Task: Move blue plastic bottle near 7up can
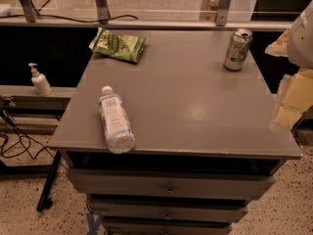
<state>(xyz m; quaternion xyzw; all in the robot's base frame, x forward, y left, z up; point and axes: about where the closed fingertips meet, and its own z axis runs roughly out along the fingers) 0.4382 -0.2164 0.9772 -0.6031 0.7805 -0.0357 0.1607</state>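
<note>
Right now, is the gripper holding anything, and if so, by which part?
Nothing is held. The gripper is at the right edge of the table, apart from the blue plastic bottle, lying at front left, and the upright 7up can.

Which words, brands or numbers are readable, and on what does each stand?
None can be read.
On the blue plastic bottle: label too blurred.
On the 7up can: markings too blurred.
On the green bag: print too blurred.
On the gripper, at right edge: nothing.
</note>
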